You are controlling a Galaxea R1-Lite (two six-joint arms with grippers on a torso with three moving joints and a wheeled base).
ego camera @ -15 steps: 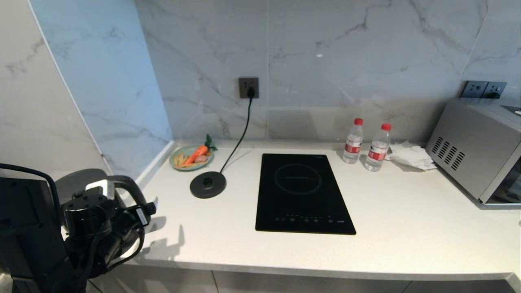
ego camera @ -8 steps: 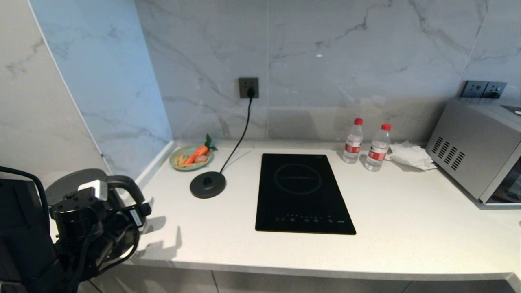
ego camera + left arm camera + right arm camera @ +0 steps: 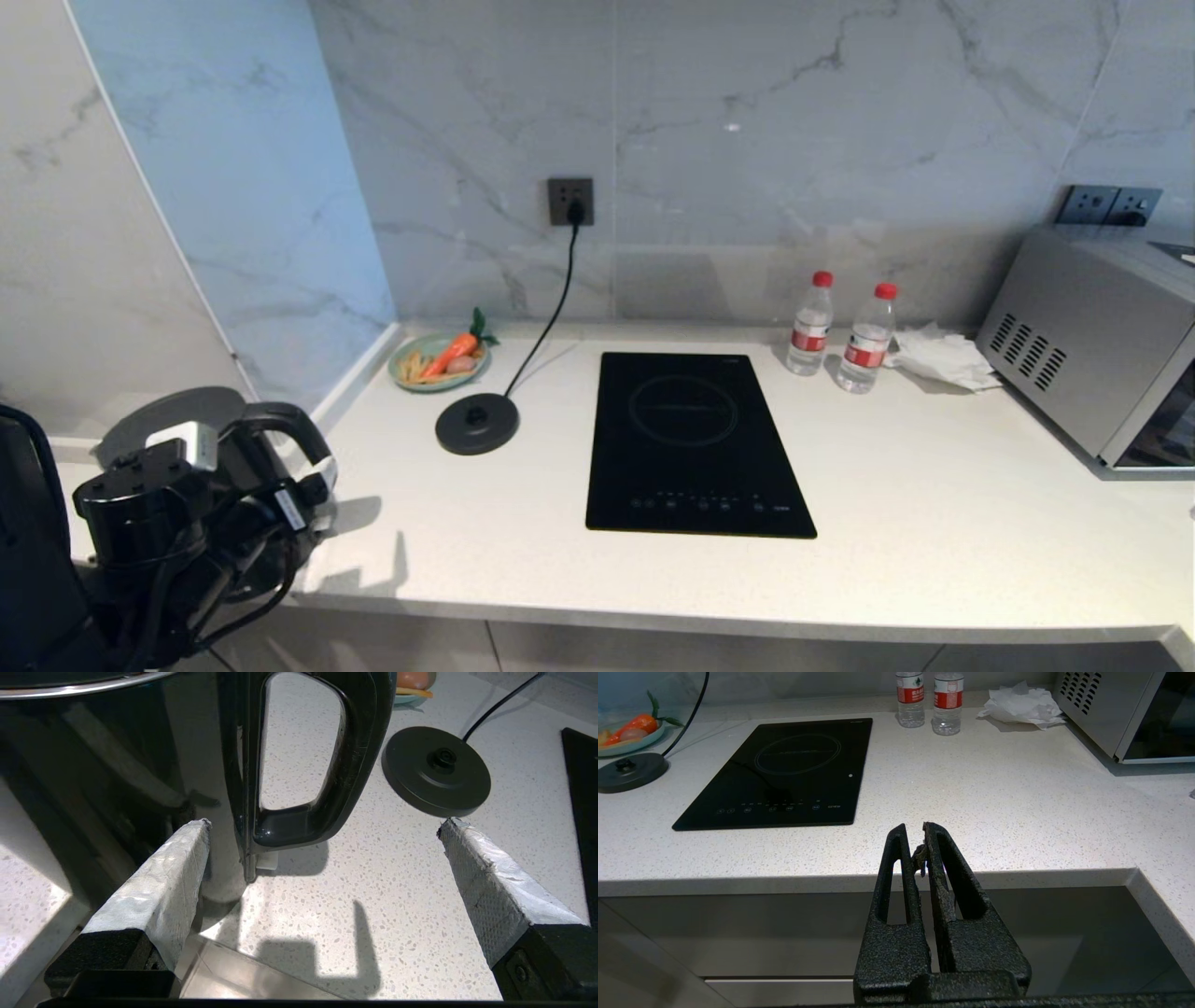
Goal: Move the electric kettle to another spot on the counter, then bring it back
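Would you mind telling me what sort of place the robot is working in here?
Most likely a home kitchen: a white stone counter with an inset induction hob, a marble-look wall with sockets, and a countertop oven at the right.

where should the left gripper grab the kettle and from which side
Best bet is the loop handle of the electric kettle. It stands upright and juts toward the charging base, so come in from that open side, one finger through the loop. The left gripper is open and already faces it.
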